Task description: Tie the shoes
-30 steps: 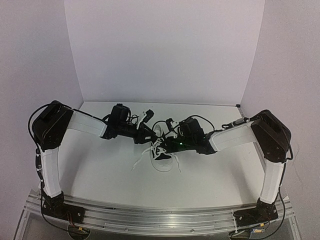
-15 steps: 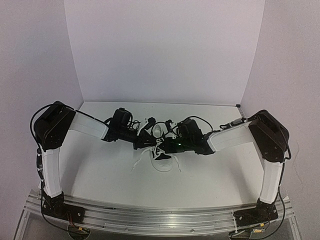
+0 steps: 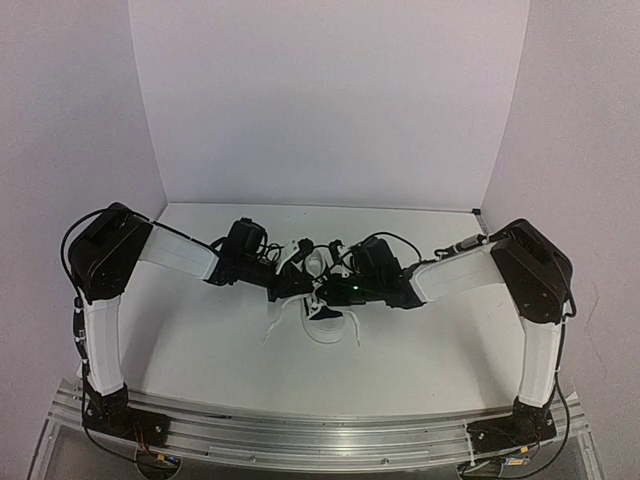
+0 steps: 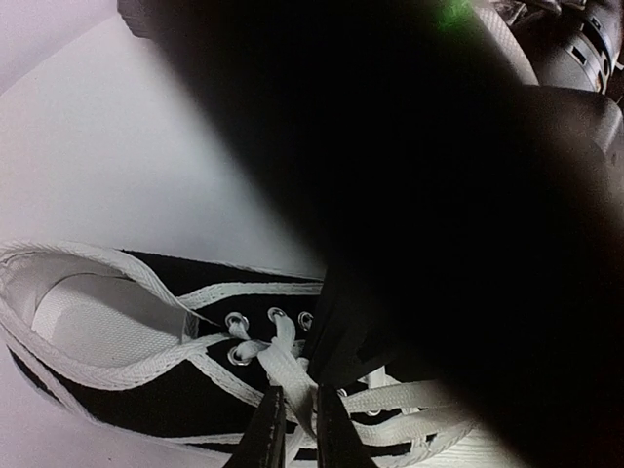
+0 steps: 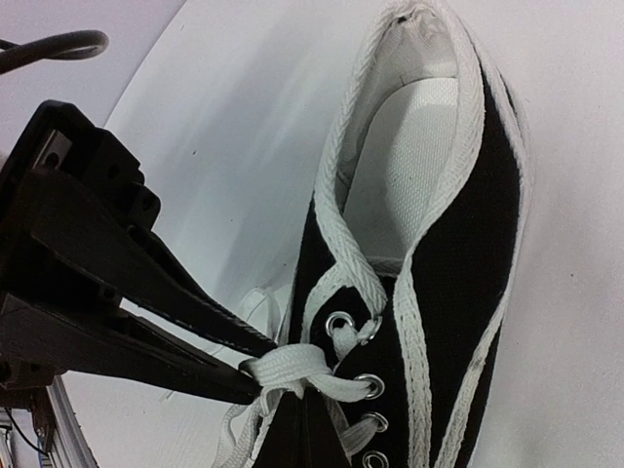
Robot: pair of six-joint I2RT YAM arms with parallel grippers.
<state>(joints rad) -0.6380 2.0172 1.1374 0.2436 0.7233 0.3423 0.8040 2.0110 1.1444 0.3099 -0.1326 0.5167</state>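
Note:
The small black canvas sneaker with white sole stands mid-table, toe toward me. It fills the left wrist view and the right wrist view. My left gripper comes from the left. Its fingertips are closing on a white lace by the top eyelets. My right gripper comes from the right and meets it tip to tip. Its jaws are pressed together with the same bunched lace running into their tip. Loose lace ends trail on the table.
White table with a white backdrop behind and side walls left and right. Both forearms reach inward low over the table and almost touch above the shoe. An aluminium rail runs along the near edge.
My left gripper has moved right and down onto the shoe's laces. My right gripper has barely moved. The shoe has stayed in place.

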